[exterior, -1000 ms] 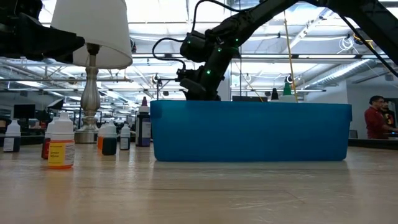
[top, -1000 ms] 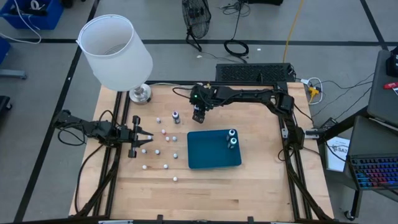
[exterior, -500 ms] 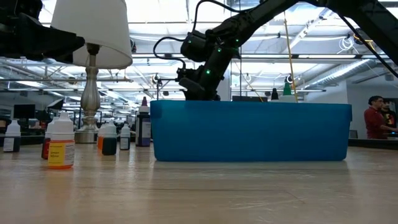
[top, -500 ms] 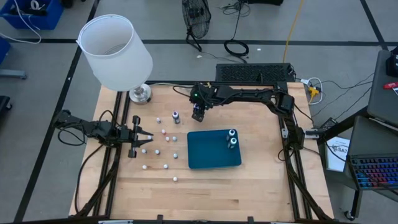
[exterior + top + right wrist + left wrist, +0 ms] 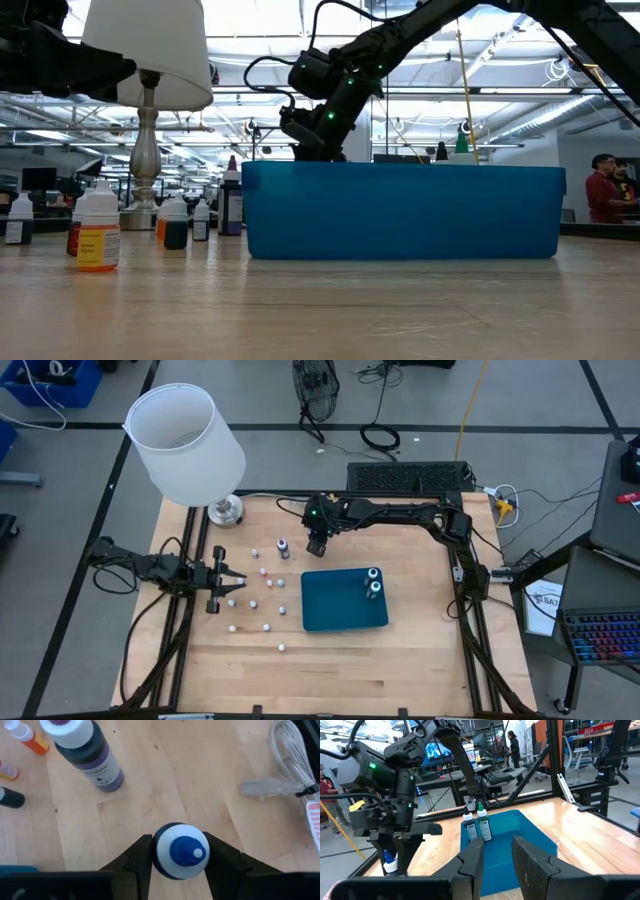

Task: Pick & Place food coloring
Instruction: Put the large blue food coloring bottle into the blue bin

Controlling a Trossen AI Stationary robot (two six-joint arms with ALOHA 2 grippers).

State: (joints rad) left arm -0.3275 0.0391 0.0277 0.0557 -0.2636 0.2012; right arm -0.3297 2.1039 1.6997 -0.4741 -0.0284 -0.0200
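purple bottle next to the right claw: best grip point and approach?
Grip the purple bottle at the neck, just under its white cap, coming straight down from above. It stands upright on the table with free space on every side, so the pads can probably straddle it.

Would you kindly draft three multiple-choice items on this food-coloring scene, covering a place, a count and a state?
1. Where does the right gripper work?
A. Beside the blue tray's far edge
B. Over the table's near edge
C. Under the lamp

2. How many bottles stand in the tray?
A. None
B. Two
C. Five

3. What is the right gripper doing?
A. Hanging open over bare wood
B. Closed on a blue-tipped bottle
C. Holding the lamp

Answers:
1 A, the high view puts it just beyond the tray.
2 B, two teal-capped bottles show at its right end.
3 B, the right wrist view shows the fingers against the cap's sides.
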